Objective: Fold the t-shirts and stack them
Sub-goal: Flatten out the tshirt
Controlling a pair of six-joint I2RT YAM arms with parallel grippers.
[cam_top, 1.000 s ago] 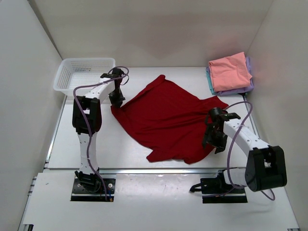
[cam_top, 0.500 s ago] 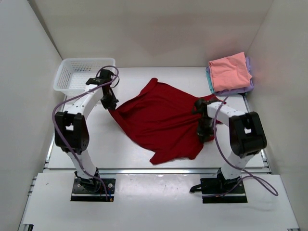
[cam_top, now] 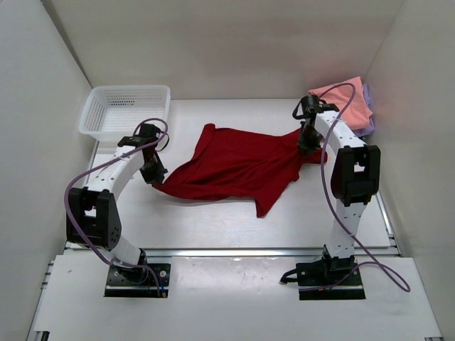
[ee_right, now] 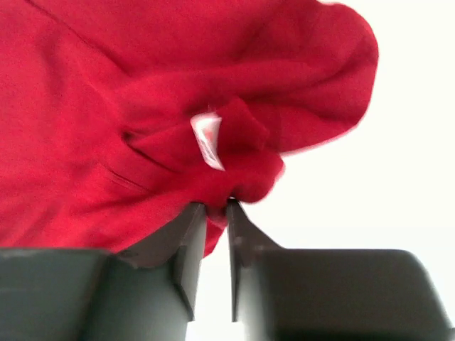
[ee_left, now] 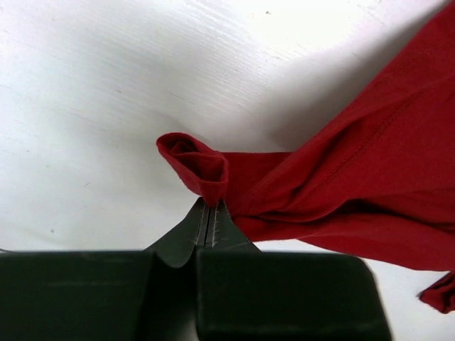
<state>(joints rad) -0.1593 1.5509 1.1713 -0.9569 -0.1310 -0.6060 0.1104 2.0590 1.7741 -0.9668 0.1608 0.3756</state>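
Note:
The dark red t-shirt (cam_top: 238, 165) hangs stretched between my two grippers across the middle of the table, bunched and creased. My left gripper (cam_top: 153, 175) is shut on its left corner, seen as a rolled fold of the shirt (ee_left: 202, 170) at my left gripper's tips (ee_left: 208, 207). My right gripper (cam_top: 307, 140) is shut on the shirt's right edge; its tips (ee_right: 217, 210) pinch the cloth (ee_right: 142, 92) just below a white label (ee_right: 207, 140). Folded t-shirts (cam_top: 345, 106), salmon pink on top of lavender and teal, lie stacked at the back right, partly behind the right arm.
A white mesh basket (cam_top: 121, 110) stands at the back left. White walls close in the left, back and right. The arm bases sit at the near edge on a metal rail (cam_top: 227, 251).
The right gripper has swung from the front right to the back right, pulling the shirt's edge. The left gripper has moved nearer and leftward. The shirt has been drawn from a spread sheet into a bunched band.

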